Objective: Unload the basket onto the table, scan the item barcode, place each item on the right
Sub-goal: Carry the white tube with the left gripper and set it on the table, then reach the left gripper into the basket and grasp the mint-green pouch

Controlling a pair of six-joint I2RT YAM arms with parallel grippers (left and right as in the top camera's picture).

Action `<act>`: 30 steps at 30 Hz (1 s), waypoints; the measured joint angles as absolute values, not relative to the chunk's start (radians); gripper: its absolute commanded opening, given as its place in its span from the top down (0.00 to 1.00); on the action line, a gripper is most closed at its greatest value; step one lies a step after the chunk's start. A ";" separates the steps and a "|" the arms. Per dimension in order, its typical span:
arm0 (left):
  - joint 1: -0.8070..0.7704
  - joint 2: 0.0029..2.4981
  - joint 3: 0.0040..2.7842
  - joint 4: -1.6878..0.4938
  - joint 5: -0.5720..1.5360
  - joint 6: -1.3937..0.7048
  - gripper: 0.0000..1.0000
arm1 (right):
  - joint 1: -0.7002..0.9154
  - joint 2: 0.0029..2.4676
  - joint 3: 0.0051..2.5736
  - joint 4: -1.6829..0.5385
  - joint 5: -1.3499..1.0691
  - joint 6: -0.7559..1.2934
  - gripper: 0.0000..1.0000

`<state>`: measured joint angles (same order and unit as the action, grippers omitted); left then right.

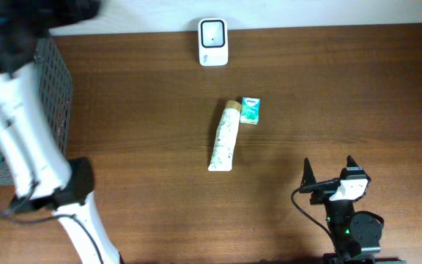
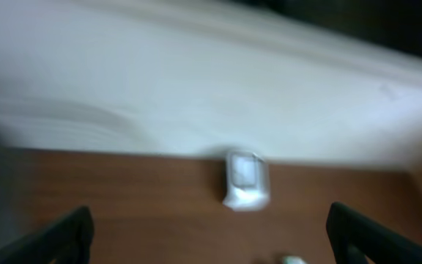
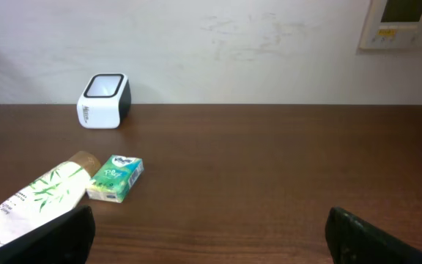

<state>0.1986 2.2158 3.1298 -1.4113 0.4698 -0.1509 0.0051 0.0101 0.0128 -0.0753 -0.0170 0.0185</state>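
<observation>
white bamboo-print tube (image 1: 223, 136) lying near white boxy scanner (image 1: 213, 42) | likely light, squashy: pinching mid-body | left gripper (image 2: 211, 220), right gripper (image 3: 211, 220) gaping, empty

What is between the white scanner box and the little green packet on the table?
Nothing. Only bare brown wooden table lies between the white scanner box and the small green packet. It shows clearest in the overhead view.

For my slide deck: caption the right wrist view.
Open right gripper faces a white scanner, a bamboo-print tube and a small green packet on a brown table.
</observation>
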 measured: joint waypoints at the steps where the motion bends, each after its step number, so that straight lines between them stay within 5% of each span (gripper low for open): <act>1: 0.259 2.189 3.135 -1.409 0.415 -0.160 0.01 | 0.005 0.010 0.013 -0.075 -0.017 0.018 0.01; 9: 0.508 2.173 2.933 -1.510 -0.171 -0.228 0.04 | 0.005 0.010 0.013 -0.075 -0.017 0.019 0.01; 20: 0.545 2.201 2.104 -1.242 -0.487 0.065 0.09 | 0.005 0.010 0.013 -0.075 -0.017 0.019 0.01; 30: 0.547 2.201 1.847 -0.947 -0.543 0.305 0.25 | 0.005 0.010 0.013 -0.075 -0.017 0.019 0.01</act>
